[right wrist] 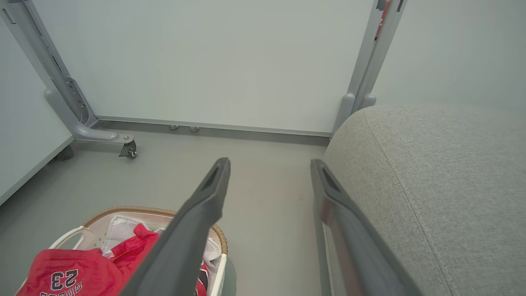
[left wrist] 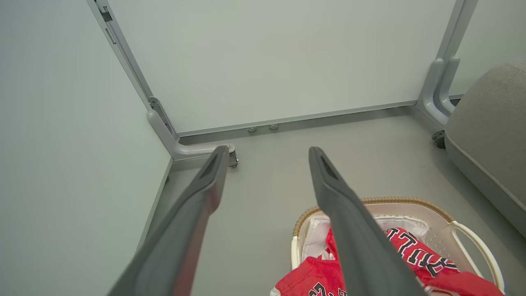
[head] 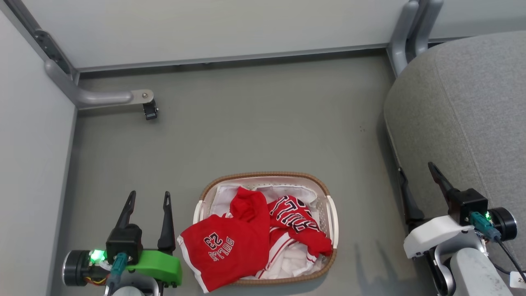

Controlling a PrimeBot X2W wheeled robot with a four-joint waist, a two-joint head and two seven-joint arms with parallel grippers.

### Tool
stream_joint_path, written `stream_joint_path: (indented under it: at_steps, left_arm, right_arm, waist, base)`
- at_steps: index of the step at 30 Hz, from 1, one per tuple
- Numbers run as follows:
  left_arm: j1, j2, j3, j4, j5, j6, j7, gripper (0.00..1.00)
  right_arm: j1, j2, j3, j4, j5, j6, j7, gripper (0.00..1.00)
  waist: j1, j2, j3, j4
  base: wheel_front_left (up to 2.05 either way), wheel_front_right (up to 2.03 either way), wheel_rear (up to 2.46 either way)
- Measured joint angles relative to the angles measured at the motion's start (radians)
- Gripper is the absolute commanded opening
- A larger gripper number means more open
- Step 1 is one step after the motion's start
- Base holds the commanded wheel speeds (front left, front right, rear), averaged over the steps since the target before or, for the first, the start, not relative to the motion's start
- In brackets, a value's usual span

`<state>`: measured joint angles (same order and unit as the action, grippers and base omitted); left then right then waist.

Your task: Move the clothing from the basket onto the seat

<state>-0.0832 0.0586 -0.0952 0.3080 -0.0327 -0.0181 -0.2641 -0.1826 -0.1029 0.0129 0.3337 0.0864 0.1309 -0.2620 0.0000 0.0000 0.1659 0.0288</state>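
Pick-up not begun: clothing [head: 230,246] heaped in basket [head: 267,176], one piece over its near rim; left gripper [head: 149,193] just left of basket, right gripper [head: 415,167] well right, by seat [head: 472,102]. Both jaws apart, empty. Next, probably: left reaches draped piece.

**Three cameras, one corner**

The head camera looks steeply down on the floor [head: 254,123], the basket [head: 263,174] low at centre and the seat [head: 472,102] at right. The left wrist camera sits low and near, facing the wall panel [left wrist: 267,61] along the left claw [left wrist: 269,149]. The right wrist camera faces the same panel along the right claw [right wrist: 270,161], beside the seat. All three share basket, seat and panel.
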Motion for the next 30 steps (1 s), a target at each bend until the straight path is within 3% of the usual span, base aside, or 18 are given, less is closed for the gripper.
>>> stream_joint_path:
  at_steps: [13, 30]
  left_arm:
    - [-0.131, -0.008, -0.079, 0.054, 0.003, -0.009, 0.0, 1.0]
    - [-0.361, -0.011, -0.184, 0.288, -0.009, -0.026, 0.0, 1.0]
  right_arm:
    - [-0.105, -0.016, 0.039, -0.053, 0.003, 0.0, -0.001, 1.0]
    - [-0.256, 0.014, 0.111, -0.13, 0.02, 0.0, -0.001, 1.0]
  waist:
    - [0.0, 0.0, 0.179, -0.026]
    - [0.0001, 0.0, 0.447, -0.086]
  base:
    - [0.0, 0.0, 0.0]
    - [0.0, 0.0, 0.0]
